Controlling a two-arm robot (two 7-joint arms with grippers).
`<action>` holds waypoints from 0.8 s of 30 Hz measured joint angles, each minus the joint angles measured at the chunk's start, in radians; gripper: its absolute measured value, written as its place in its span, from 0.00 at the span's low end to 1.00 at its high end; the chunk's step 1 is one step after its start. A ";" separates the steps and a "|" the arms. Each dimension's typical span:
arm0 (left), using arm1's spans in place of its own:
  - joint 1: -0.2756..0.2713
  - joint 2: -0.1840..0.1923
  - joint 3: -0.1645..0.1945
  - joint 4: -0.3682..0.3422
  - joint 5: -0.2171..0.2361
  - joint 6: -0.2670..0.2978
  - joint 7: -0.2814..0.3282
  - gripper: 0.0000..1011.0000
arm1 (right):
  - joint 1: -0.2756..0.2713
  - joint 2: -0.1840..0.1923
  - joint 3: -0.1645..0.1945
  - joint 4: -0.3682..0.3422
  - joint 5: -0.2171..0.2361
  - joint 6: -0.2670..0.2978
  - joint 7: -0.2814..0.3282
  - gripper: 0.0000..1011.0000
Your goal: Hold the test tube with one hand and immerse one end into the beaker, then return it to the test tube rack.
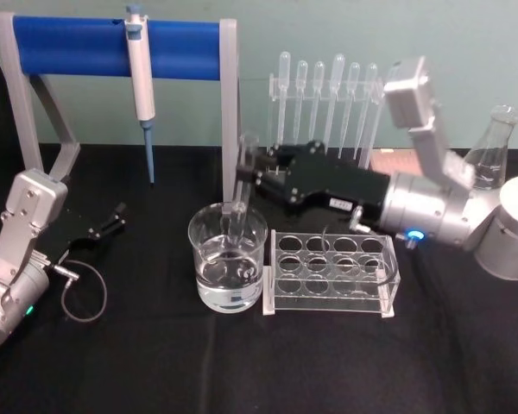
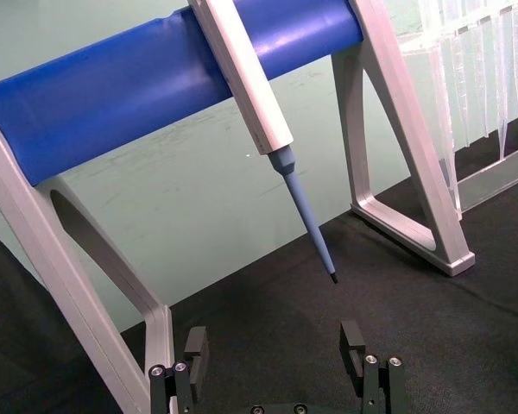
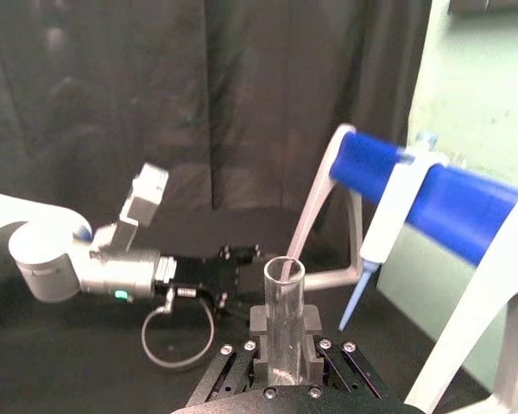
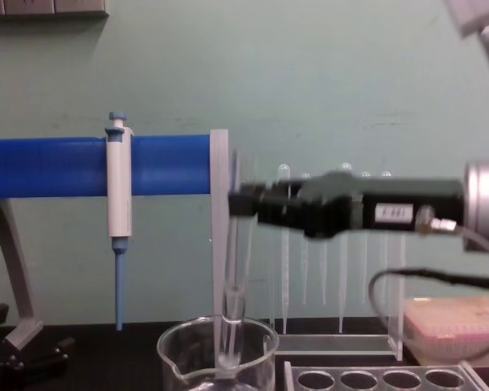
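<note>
nearest me on the black table (image 1: 328,371) stand the clear tube rack (image 1: 331,272) and, just to its left, the beaker (image 1: 227,259) with clear liquid in its lower part. my right gripper (image 1: 252,171) reaches in from the right, stretched out level above the rack, its black body and silver wrist lying across the front of the pipette stand (image 1: 324,95) behind. its fingers are pinched on the test tube (image 1: 238,194) near the tube's upper part; the tube stands nearly upright, its lower end down inside the beaker, its open rim showing at the fingers in the right wrist view (image 3: 284,315). whether the tip reaches the liquid i cannot tell. just behind the beaker rises the grey post of the blue-barred frame (image 1: 116,49), where a micropipette (image 1: 141,82) hangs with its blue tip pointing down. an erlenmeyer flask (image 1: 492,151) sits far right, behind my right arm. my left gripper (image 1: 114,219) rests low at the left, well apart from the beaker, fingers spread on nothing (image 2: 278,345).
</note>
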 joint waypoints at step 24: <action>0.000 0.000 0.000 0.000 0.000 0.000 0.000 0.99 | -0.121 0.245 0.153 -0.224 0.159 -0.016 0.010 0.23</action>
